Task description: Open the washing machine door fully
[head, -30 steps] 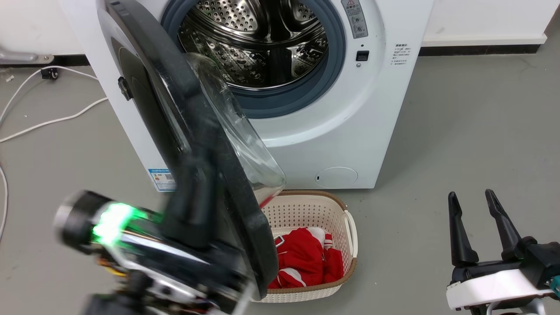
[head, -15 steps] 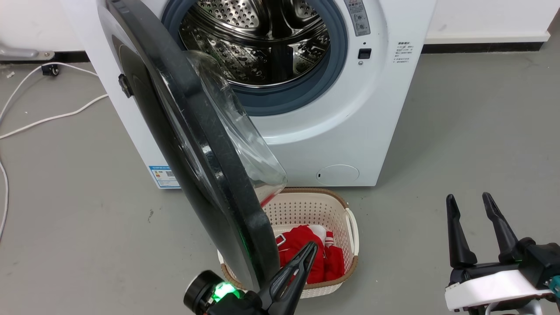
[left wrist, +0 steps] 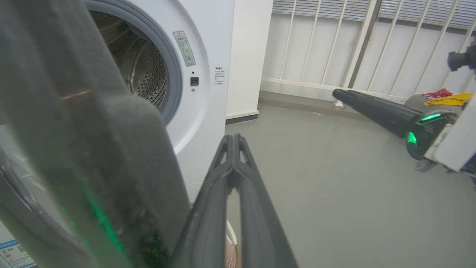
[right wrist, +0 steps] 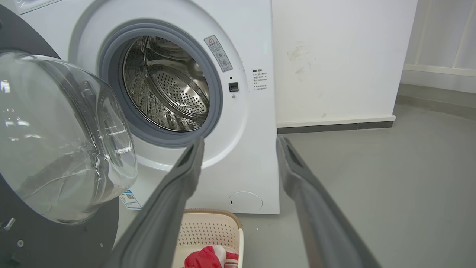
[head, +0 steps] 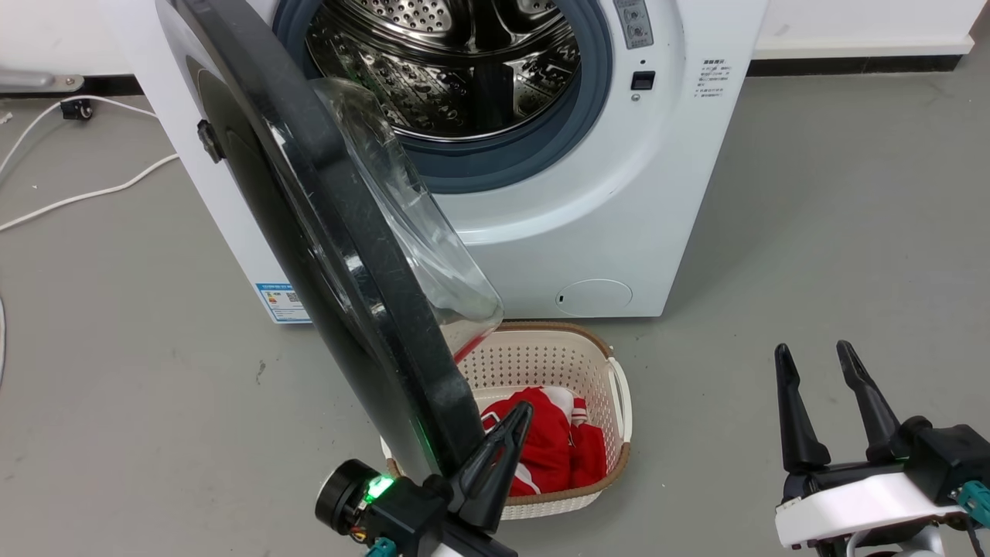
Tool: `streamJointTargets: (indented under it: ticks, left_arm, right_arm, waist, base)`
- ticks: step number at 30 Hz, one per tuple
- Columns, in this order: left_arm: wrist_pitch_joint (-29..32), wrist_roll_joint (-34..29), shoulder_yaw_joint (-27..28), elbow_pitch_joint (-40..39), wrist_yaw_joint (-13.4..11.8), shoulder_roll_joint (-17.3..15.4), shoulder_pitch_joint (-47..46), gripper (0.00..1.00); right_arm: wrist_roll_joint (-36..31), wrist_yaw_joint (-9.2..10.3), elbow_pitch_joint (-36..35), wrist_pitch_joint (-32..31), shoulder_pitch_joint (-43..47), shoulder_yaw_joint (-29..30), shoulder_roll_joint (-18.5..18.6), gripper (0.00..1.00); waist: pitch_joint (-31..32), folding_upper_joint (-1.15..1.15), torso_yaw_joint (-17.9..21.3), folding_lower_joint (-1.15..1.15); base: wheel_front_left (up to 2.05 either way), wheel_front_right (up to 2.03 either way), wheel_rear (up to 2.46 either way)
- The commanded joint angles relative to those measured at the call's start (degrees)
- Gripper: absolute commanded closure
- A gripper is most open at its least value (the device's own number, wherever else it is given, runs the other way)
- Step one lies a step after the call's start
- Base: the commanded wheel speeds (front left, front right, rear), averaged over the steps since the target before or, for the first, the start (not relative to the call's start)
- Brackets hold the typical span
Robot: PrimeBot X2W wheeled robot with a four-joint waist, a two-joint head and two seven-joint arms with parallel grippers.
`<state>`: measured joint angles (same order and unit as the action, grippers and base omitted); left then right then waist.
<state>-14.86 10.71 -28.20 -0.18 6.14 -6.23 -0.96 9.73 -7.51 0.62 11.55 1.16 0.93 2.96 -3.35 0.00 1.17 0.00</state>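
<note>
Centrally, the door (head: 363, 263) stands swung out from the left side of the white machine (head: 619, 193), nearly edge-on in the head view, its clear glass bowl (head: 418, 232) bulging toward the robot's right. The steel drum (head: 464, 70) and its grey ring (head: 557, 147) lie exposed. The door's lower edge hangs over a cream basket (head: 588, 371) on the floor in front of the machine, with a red garment (head: 541, 449) inside.

The left gripper (head: 517, 418) sits just beside the door's lower edge, on the bowl side. Its fingers are pressed together on nothing, as the left wrist view (left wrist: 232, 149) confirms; contact with the door cannot be judged.

The right gripper (head: 812, 352) hovers well apart to the right, fingers spread and empty (right wrist: 241, 143).
</note>
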Motion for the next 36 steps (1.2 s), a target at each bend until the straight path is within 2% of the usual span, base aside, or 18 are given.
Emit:
streamJointTargets:
  ticks: [1,10,17,30,36]
  left_arm:
    - [-0.33,0.19,0.38,0.23,-0.19,0.41,-0.67,1.0]
    - [-0.35,-0.36,3.18,-2.3,-2.19,0.57,2.02,1.0]
    - [-0.33,-0.52,3.22,-4.71,-2.8,0.96,5.02,1.0]
    - [-0.32,-0.62,6.89,-6.87,-4.02,0.26,6.11,1.0]
    - [-0.34,0.32,11.93,-7.06,-5.59,0.22,6.31,1.0]
  right_arm:
    - [0.44,0.04,0.2,0.15,-1.04,-0.03,-0.16,0.0]
    - [0.95,0.04,0.7,0.23,-0.99,0.39,-0.16,0.0]
    - [0.38,0.04,0.19,-0.28,-0.86,0.7,-0.16,0.0]
    - [-0.3,0.04,-0.45,-1.47,-1.85,1.38,-0.14,0.0]
    - [-0.79,0.04,-0.88,-2.33,-2.54,1.07,-0.12,0.0]
  waist:
    - [-0.18,0.0,0.01,0.0]
    - [-0.65,0.0,-2.78,0.0]
    - [-1.2,0.0,-7.99,0.0]
    - [-3.2,0.0,-20.75,0.0]
    - [-4.22,0.0,-23.6,0.0]
  base:
    - [0.0,0.0,0.0]
    - [0.0,0.0,0.0]
    - [0.0,0.0,0.0]
    - [0.0,0.0,0.0]
    - [0.0,0.0,0.0]
